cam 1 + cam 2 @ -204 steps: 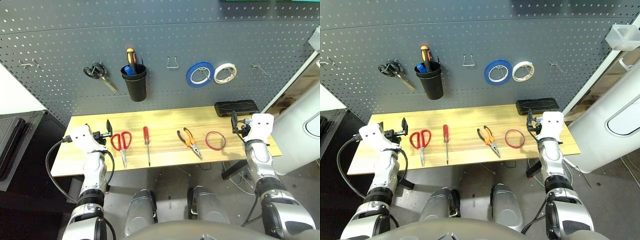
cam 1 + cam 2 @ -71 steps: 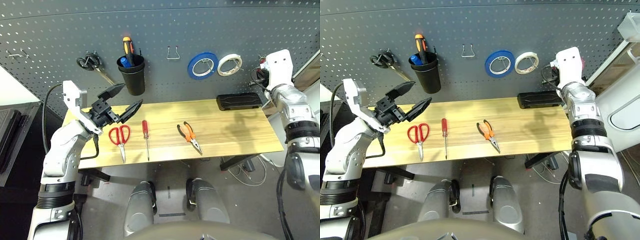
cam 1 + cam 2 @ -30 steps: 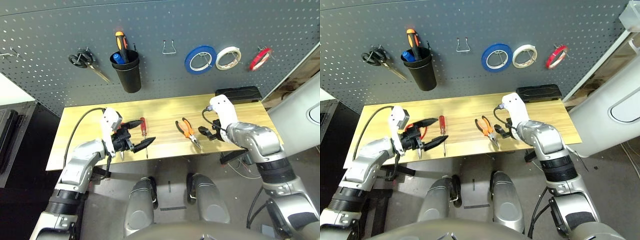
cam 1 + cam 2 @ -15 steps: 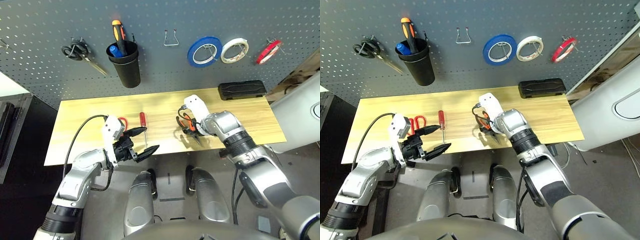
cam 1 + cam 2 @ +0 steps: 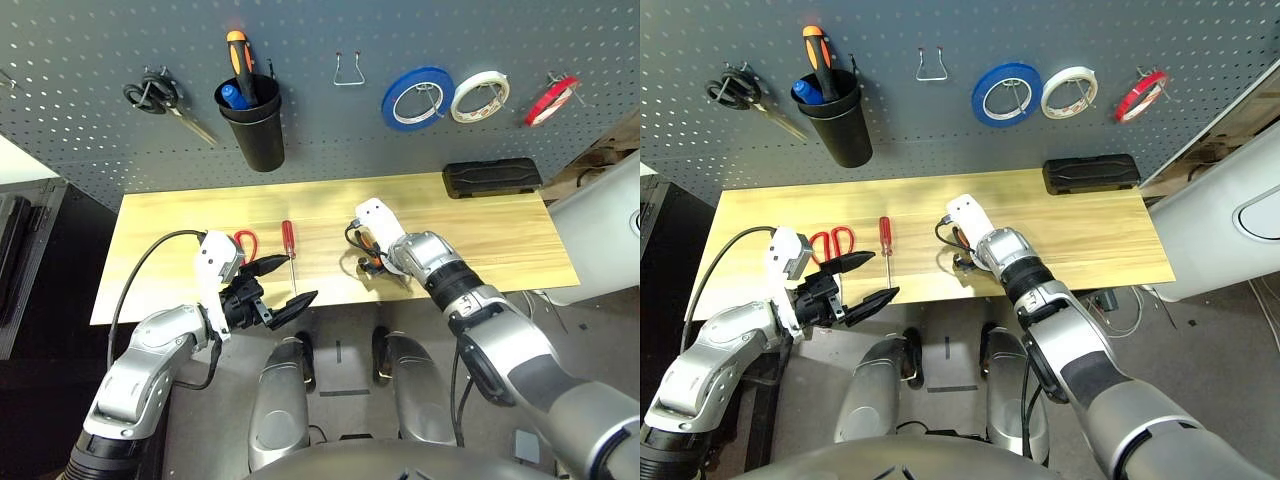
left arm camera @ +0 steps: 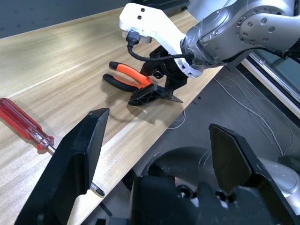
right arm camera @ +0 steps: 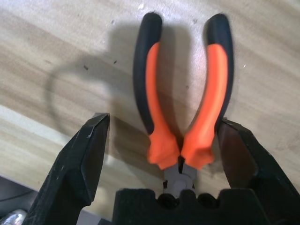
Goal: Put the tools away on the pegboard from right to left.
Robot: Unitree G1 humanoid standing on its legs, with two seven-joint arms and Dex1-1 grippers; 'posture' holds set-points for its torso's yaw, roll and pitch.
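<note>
**Right gripper spread around the pliers on the table**

You see the orange-handled pliers (image 7: 180, 101) lying flat on the wooden table (image 5: 480, 230), near its front edge and below the empty wire hook (image 5: 348, 72) of the pegboard (image 5: 300, 140). Your right gripper (image 7: 164, 154) stands over them with both fingers wide apart, one on each side of the handles, not yet closed on them. The red-handled screwdriver (image 5: 288, 247) lies on the table left of the pliers, and the red-handled scissors (image 5: 830, 243) lie further left. Your left gripper (image 5: 285, 282) hangs at the table's front edge, fingers open and empty. The red tape ring (image 5: 551, 98) hangs on the pegboard, far right.
</note>
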